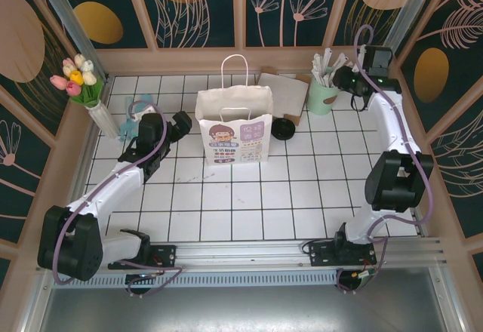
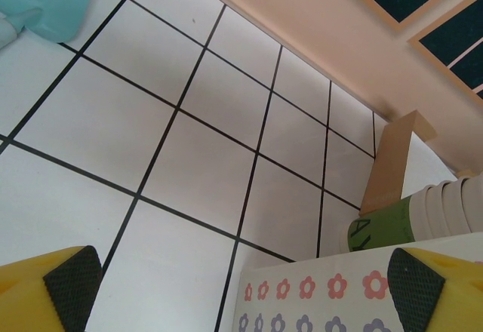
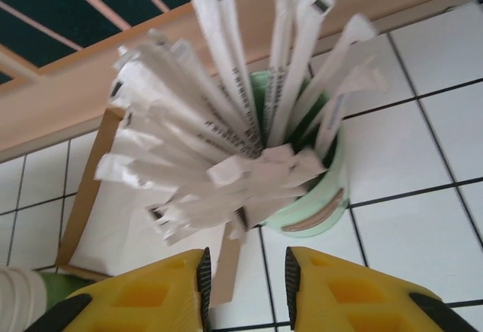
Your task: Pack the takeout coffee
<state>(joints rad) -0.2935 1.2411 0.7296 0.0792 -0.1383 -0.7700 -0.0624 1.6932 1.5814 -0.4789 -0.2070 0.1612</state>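
I see the white tiled table (image 1: 249, 211), crossed by black grout lines, running back from the arm bases at the near edge. Midway back the white paper bag (image 1: 234, 124) stands upright with its handles up. The takeout coffee (image 1: 282, 128) sits on the tiles just beside the bag's right side, black top upward, outside the bag. Behind it a cardboard tray (image 1: 283, 90) lies flat, with the mint-green cup of wrapped straws (image 1: 323, 96) to its right. Tulips (image 1: 75, 75) stand in the far left corner against the wooden, leaf-patterned walls (image 1: 196, 0). My left gripper (image 1: 179, 124) hovers just left of the bag, jaws spread wide, holding nothing. My right gripper (image 3: 247, 268) hangs at the straw cup, jaws parted a little, nothing clamped.
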